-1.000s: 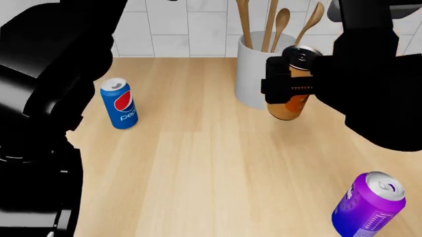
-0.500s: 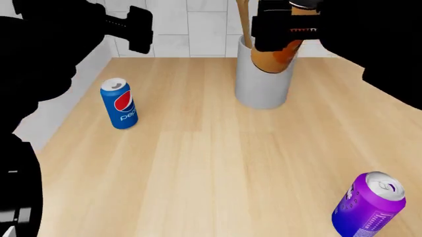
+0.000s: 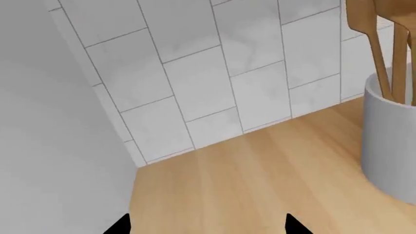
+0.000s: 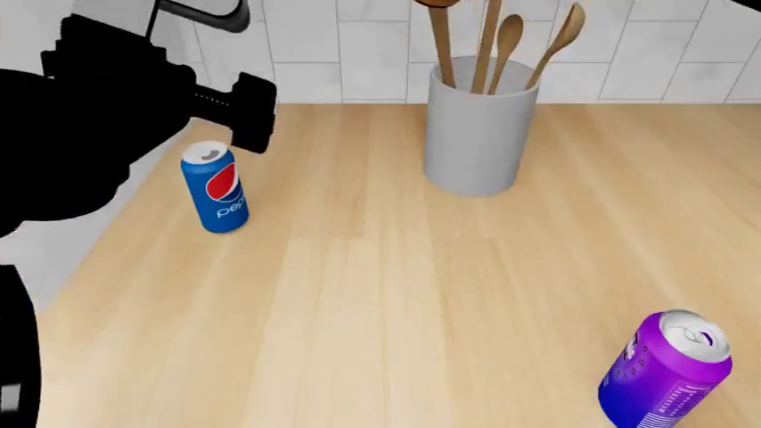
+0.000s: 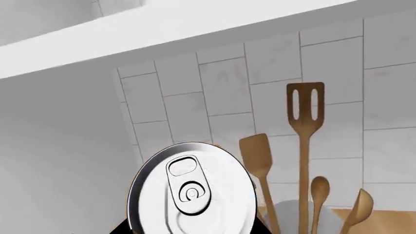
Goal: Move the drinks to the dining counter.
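Cans remain on the tan worktop [image 4: 393, 294]: the Pepsi can [image 4: 216, 187] beside the left claw [image 4: 252, 110], whose spread I cannot tell, and the purple can [image 4: 666, 370] at the near edge. Presumably pinching it for carrying, the right claw shows only the orange can's lid [image 5: 192, 191] above the crock [image 4: 476, 125].

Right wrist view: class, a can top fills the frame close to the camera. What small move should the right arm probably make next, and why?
Probably carry the can sideways, clear of the utensil crock, toward the dining counter. Its lid sits right by the camera with the wooden spatula behind, suggesting it is lifted. The Pepsi can and purple can wait on the worktop.
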Robot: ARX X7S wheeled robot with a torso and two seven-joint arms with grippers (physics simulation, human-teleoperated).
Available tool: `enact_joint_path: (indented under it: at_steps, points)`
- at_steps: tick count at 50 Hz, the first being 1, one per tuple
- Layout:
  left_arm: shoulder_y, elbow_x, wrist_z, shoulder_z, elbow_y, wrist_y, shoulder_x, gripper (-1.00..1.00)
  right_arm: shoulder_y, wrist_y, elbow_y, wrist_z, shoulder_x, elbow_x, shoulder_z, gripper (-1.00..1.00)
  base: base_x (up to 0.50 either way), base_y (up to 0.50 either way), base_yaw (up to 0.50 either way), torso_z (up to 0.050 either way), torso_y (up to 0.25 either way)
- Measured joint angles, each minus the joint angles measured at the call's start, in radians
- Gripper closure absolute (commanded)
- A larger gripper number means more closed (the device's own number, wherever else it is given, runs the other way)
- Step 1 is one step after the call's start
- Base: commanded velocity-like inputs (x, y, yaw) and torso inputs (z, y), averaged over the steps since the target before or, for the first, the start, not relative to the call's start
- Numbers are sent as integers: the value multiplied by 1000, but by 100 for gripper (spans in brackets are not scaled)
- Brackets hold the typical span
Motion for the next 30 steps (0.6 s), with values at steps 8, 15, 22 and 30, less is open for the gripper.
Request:
enact_joint_path:
  at_steps: [8, 15, 22, 30]
  points:
    - [0, -342, -256, -5, -52, 4, -51, -100, 20, 0, 8, -1, -4, 4, 6, 100, 0, 0, 0, 0, 0]
    - [19, -593, -453, -3, -45, 36, -100, -100, 29, 4, 11, -1, -4, 8, 6, 100, 0, 0, 0, 0, 0]
    - [32, -761, -588, 6, -17, 69, -151, -100, 29, 6, 8, -1, -1, 11, 5, 100, 0, 0, 0, 0, 0]
    - [42, -893, -693, 17, 30, 105, -208, -100, 25, 7, 7, -3, -2, 13, 2, 100, 0, 0, 0, 0, 1]
